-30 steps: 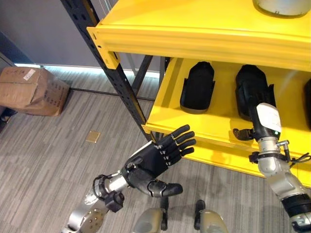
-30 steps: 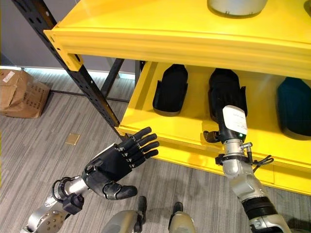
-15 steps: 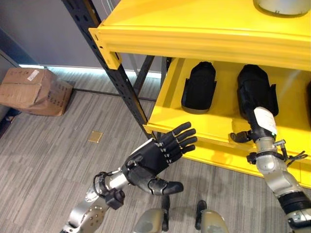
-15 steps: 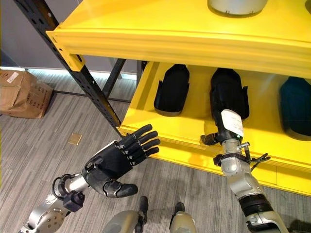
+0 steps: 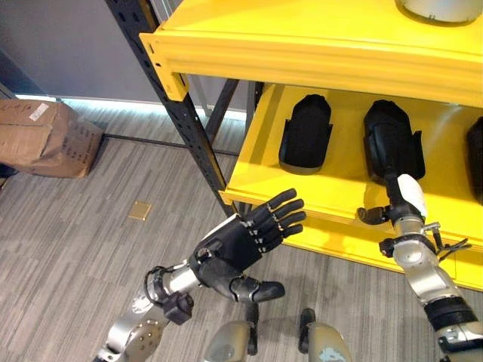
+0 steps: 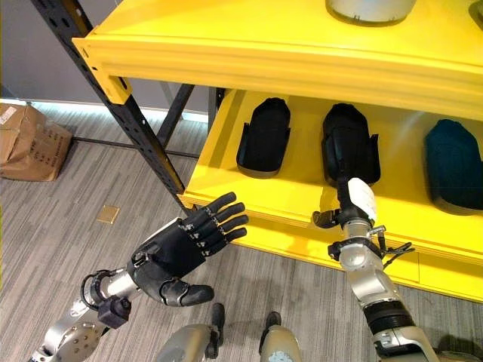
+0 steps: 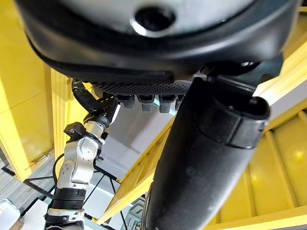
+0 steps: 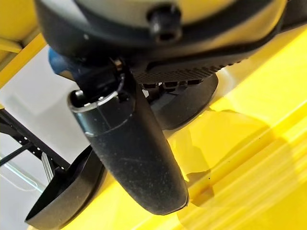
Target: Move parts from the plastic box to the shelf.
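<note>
Black part on yellow shelf, just beyond right hand

Right hand seen above yellow shelf, thumb extended; black part past fingers; second black part nearby.

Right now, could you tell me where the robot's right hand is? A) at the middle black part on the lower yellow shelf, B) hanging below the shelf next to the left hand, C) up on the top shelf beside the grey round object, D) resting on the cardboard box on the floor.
A: the right hand reaches onto the lower yellow shelf, just in front of the middle black part.
</note>
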Available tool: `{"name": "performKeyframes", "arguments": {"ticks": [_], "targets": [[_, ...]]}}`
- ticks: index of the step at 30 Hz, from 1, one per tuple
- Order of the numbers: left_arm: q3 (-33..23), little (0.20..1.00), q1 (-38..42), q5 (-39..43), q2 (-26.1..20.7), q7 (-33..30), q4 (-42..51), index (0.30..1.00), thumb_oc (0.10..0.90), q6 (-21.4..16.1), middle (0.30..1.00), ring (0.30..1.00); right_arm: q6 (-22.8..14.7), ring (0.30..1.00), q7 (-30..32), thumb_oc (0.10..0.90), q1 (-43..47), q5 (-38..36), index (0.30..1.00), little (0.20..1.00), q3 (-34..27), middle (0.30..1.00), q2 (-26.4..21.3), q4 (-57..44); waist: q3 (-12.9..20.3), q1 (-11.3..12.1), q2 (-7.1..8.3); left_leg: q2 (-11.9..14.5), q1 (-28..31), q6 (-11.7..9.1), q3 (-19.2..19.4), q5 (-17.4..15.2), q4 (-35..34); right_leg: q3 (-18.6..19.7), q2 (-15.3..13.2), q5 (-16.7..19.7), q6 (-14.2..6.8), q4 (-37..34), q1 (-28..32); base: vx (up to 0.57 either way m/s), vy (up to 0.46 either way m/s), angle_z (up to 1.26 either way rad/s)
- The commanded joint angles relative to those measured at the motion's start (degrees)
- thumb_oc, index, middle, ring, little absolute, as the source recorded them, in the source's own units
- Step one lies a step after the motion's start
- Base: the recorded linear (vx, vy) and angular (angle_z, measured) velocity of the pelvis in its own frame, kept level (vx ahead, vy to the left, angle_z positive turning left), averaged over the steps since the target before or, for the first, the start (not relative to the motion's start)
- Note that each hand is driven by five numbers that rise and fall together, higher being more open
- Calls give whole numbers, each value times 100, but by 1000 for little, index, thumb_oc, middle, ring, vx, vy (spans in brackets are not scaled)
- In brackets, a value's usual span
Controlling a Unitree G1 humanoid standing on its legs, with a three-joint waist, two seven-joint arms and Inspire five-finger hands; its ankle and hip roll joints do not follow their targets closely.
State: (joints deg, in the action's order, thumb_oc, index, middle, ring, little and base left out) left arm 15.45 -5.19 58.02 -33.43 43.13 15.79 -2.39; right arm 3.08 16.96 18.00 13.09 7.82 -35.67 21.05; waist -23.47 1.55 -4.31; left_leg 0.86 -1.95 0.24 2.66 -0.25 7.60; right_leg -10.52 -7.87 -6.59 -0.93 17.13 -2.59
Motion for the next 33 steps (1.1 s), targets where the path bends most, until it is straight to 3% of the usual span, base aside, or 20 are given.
{"name": "performKeyframes", "arguments": {"ticks": [1,23,30,33], "targets": [[-132,1000,114,117,323,182,606,1000,900,-315,1000,1000,-196,1000,-89,900,631,-161,1000,1000,-110,1000,-206,-69,407,16,-83,998,40,-520,-261,362,-360,252,-196,-241,-148,256,23,0,0,0],[-238,1000,203,-26,494,231,604,1000,900,-167,1000,1000,-67,1000,94,900,408,-1560,1000,1000,-301,1000,307,139,433,33,-21,1032,50,-504,-244,365,-382,287,-124,-196,-138,151,73,0,0,0],[-223,1000,200,-66,530,174,598,1000,900,-123,1000,1000,-362,1000,467,900,411,-1915,1000,1000,-517,1000,478,85,444,12,-45,1023,59,-491,-241,347,-368,347,-98,-197,-128,147,76,4,-2,0],[-181,1000,233,-56,540,163,596,1000,900,-163,1000,1000,-302,1000,606,900,544,-1978,1000,1000,-568,1000,573,-75,421,-17,-87,1002,61,-499,-231,348,-382,391,-100,-191,-130,154,41,-5,10,0]]}}
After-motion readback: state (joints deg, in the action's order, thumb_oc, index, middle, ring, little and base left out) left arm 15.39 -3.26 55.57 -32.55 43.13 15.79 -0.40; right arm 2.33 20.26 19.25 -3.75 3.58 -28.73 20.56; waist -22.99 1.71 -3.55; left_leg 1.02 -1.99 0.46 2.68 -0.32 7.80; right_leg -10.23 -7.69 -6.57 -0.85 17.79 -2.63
